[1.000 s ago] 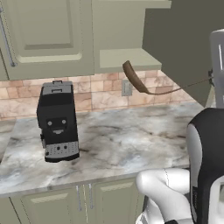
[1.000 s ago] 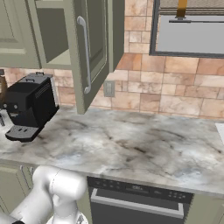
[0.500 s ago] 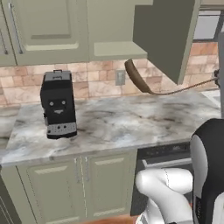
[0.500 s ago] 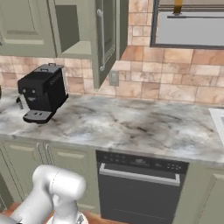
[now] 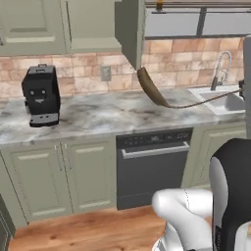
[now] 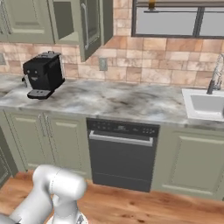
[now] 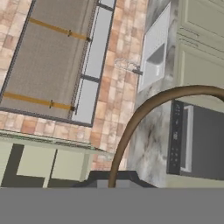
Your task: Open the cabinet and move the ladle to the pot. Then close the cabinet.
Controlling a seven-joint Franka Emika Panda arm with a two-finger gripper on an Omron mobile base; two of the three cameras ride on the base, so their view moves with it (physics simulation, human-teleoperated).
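The brown ladle hangs in the air in front of the counter, scoop to the left. Its thin curved handle runs right to my gripper at the frame edge. In the hand view the ladle's handle arcs up from my gripper, which is shut on it. The sage-green upper cabinet stands open, its door swung out toward me, also seen edge-on as the door. The pot is out of view.
A black coffee machine stands on the marble counter at the left. A dishwasher sits below the counter's middle. A sink with a faucet is at the right. Lower cabinets and wooden floor are in front.
The base has backed away from the counter and swung right, so the whole scene shifted; dishwasher, sink and floor came into view. The ladle stays in my shut gripper.
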